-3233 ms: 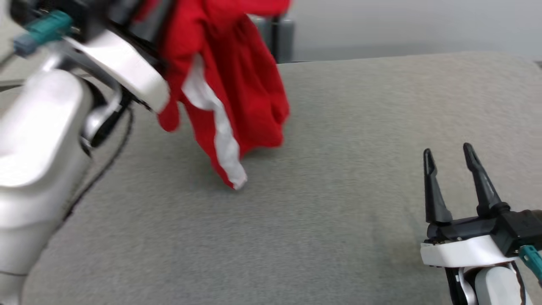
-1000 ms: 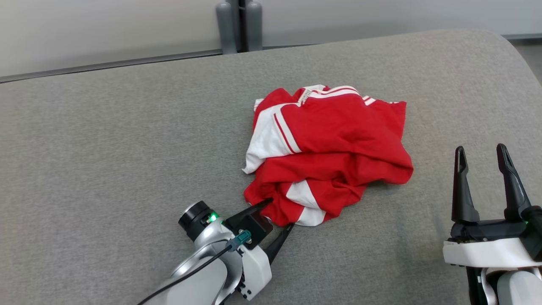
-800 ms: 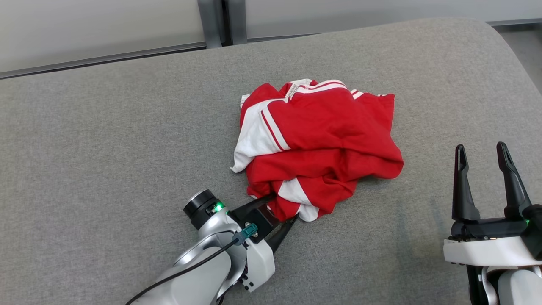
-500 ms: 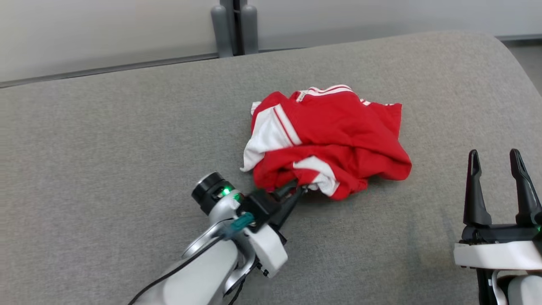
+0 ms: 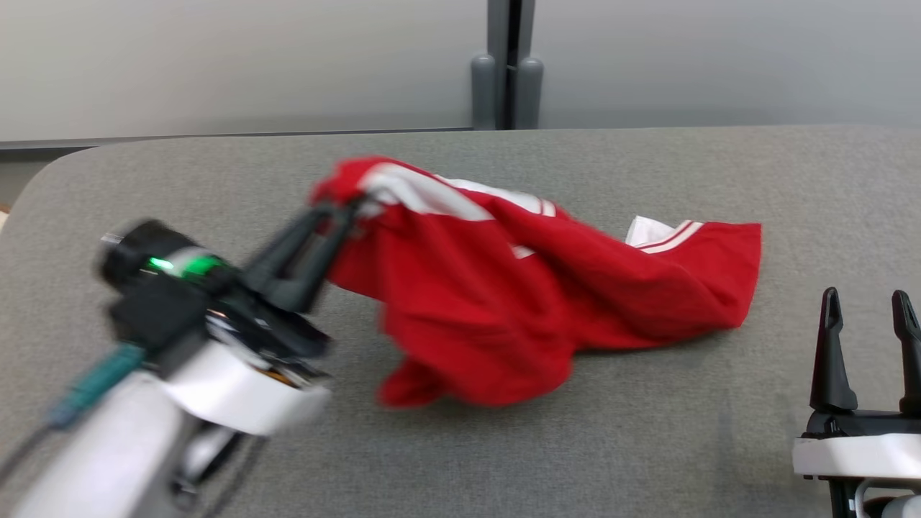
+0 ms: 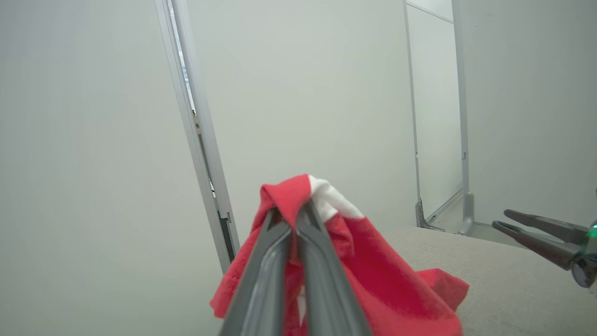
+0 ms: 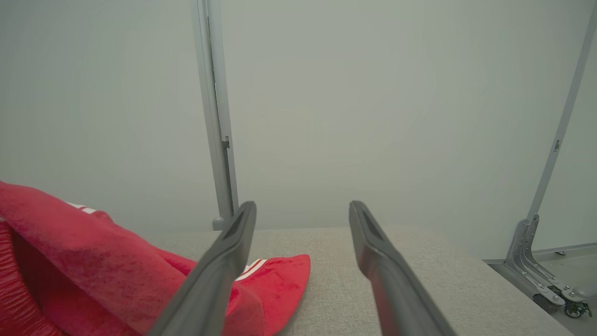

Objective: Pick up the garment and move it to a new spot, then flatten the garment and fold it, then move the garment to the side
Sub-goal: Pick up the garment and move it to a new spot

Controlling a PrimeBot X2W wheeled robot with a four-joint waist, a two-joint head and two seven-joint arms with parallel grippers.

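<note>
The left claw [image 5: 337, 216], pressed together on a red-and-white fold, holds one end of the garment [image 5: 504, 288] up above the middle of the desk [image 5: 575, 453]. The rest drapes onto the desk toward its right edge. The right claw [image 5: 867, 316] is spread and empty near the front right corner.

Note that the garment [image 5: 504, 302] is soft red cloth, matt and slightly fuzzy, with white cloth bands. The table [image 5: 647, 446] has a grey woven cover, matt and rough. The fingers [image 5: 831, 360] of the right gripper [image 5: 865, 295] look like smooth dark plastic. The post [image 7: 217, 116] is satin grey metal.
</note>
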